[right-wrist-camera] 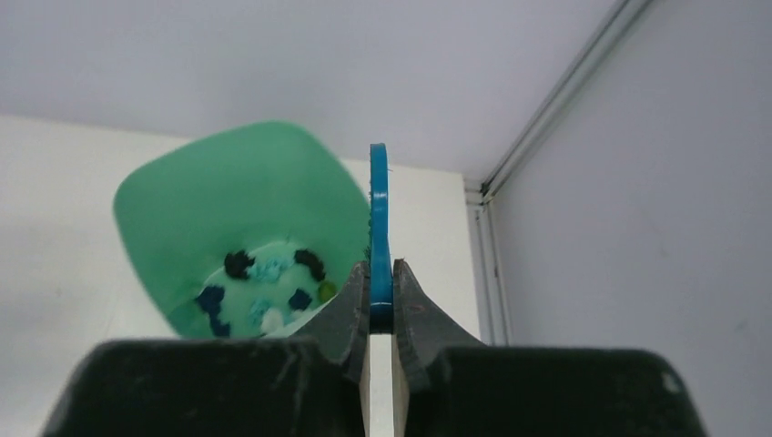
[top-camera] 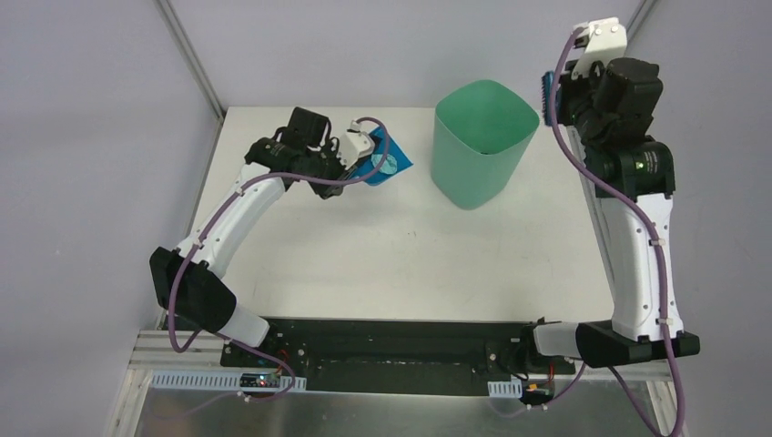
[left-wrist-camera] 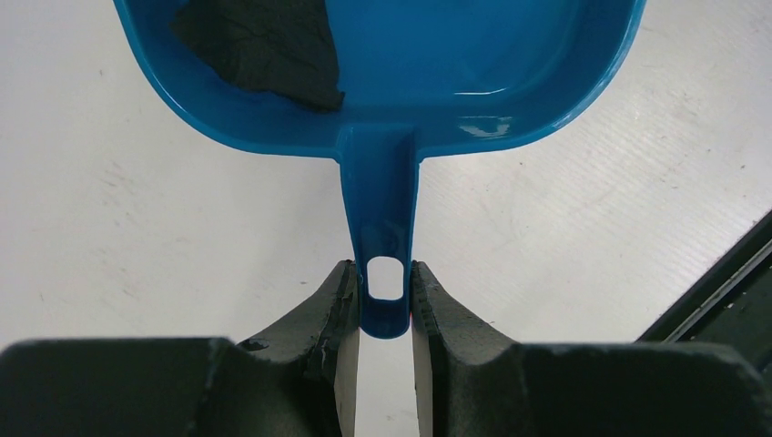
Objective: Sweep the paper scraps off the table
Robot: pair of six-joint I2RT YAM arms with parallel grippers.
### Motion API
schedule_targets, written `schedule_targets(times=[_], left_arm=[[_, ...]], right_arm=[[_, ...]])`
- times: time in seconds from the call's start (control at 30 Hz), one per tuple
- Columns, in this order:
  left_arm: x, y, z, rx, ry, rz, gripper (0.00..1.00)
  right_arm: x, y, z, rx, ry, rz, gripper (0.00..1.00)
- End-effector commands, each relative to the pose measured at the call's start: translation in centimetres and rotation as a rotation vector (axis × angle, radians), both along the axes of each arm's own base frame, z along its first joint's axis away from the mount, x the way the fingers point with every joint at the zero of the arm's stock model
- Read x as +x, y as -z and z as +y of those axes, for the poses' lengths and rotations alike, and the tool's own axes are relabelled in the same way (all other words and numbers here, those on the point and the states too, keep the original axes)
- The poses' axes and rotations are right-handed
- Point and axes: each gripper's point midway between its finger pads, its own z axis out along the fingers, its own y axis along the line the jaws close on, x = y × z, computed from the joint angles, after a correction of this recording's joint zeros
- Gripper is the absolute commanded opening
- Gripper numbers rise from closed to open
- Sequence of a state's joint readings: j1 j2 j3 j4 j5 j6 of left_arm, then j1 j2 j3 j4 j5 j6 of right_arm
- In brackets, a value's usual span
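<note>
My left gripper (top-camera: pixel 357 151) is shut on the handle of the blue dustpan (top-camera: pixel 382 162), at the far left of the white table (top-camera: pixel 382 255). In the left wrist view the fingers (left-wrist-camera: pixel 339 300) pinch the handle end (left-wrist-camera: pixel 385 273), and a black paper scrap (left-wrist-camera: pixel 259 45) lies in the dustpan (left-wrist-camera: pixel 455 64). My right gripper (top-camera: pixel 561 93) is raised at the far right, shut on the blue hand brush (top-camera: pixel 548 96). In the right wrist view the brush handle (right-wrist-camera: pixel 379 209) stands between the jaws. Several paper scraps (right-wrist-camera: pixel 264 287), black, teal, dark blue, white and green, lie in the green bin (right-wrist-camera: pixel 237 182).
The green bin (top-camera: pixel 482 137) stands upright at the far middle of the table, between the dustpan and the right arm. Grey walls enclose the back and sides. The table's black front edge (top-camera: pixel 391 328) runs between the arm bases.
</note>
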State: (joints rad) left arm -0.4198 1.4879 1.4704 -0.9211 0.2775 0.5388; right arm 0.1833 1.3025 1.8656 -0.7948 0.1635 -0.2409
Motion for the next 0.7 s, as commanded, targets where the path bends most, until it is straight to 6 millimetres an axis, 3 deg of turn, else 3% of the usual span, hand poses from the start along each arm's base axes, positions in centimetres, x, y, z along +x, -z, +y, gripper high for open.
schedule_targets(times=[0.0, 0.1, 0.2, 0.27, 0.33, 0.47, 0.53, 0.57, 0.67], left_arm=[[-0.9, -1.7, 0.6, -0.002, -0.072, 0.024, 0.0], [-1.7, -2.4, 0.9, -0.012, -0.085, 0.013, 0.0], [-2.4, -2.9, 1.4, -0.011, -0.089, 0.007, 0.0], [-2.6, -3.0, 1.8, 0.001, -0.094, -0.005, 0.0], [-2.9, -3.1, 2.2, 0.012, -0.098, -0.017, 0.0], [-3.5, -2.9, 2.6, 0.02, -0.093, -0.021, 0.0], [-3.8, -2.7, 2.7, 0.02, -0.087, -0.015, 0.0], [-3.9, -2.6, 2.7, 0.021, -0.083, -0.012, 0.0], [-4.2, -2.3, 2.7, 0.022, -0.075, -0.002, 0.0]], right_arm=[[3.0, -4.3, -4.4, 0.0, 0.199, -0.171, 0.0], [5.5, -3.7, -8.8, 0.089, 0.272, -0.211, 0.0], [8.1, -1.4, -13.8, 0.274, 0.292, -0.179, 0.0], [10.3, 1.3, -15.8, 0.345, 0.276, -0.119, 0.0], [12.5, 5.1, -17.0, 0.399, 0.244, -0.048, 0.0], [15.6, 12.5, -21.5, 0.439, 0.317, 0.046, 0.0], [17.1, 15.4, -21.7, 0.449, 0.317, 0.083, 0.0], [18.3, 15.9, -17.6, 0.66, 0.152, 0.11, 0.0], [19.6, 17.9, -15.6, 0.765, 0.056, 0.142, 0.0]])
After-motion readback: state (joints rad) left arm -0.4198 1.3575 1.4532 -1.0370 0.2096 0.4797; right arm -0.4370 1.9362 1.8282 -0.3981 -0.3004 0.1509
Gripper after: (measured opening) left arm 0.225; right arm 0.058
